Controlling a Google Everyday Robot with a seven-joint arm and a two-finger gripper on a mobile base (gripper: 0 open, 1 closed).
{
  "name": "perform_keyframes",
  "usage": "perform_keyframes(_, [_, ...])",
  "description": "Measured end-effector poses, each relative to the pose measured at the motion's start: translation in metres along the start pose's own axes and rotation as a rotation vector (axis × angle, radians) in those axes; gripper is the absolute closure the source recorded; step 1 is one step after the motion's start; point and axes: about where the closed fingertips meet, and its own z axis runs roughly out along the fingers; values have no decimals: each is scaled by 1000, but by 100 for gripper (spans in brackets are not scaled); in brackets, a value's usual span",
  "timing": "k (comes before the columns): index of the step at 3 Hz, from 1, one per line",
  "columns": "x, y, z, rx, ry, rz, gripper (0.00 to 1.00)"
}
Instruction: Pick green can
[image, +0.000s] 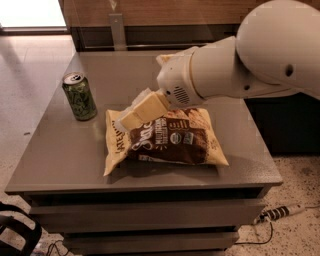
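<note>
The green can (79, 96) stands upright on the left part of the grey table (65, 155), green with a pale scribbled pattern and a silver top. My gripper (131, 116) hangs over the left end of a chip bag, to the right of the can and apart from it. The big white arm reaches in from the upper right.
A brown and yellow chip bag (167, 140) lies flat in the middle of the table, partly under my gripper. A wooden wall with a metal bracket (118, 30) stands behind the table. A power strip (277, 212) lies on the floor at right.
</note>
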Motion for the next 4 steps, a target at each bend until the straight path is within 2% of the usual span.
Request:
perform_keyframes(1, [-5,5,46,-20,-3,33,0])
perform_keyframes(2, [-12,7,79,-36,-21,47,0])
perform_keyframes(4, [-23,-3,127,-63,-94,54,0])
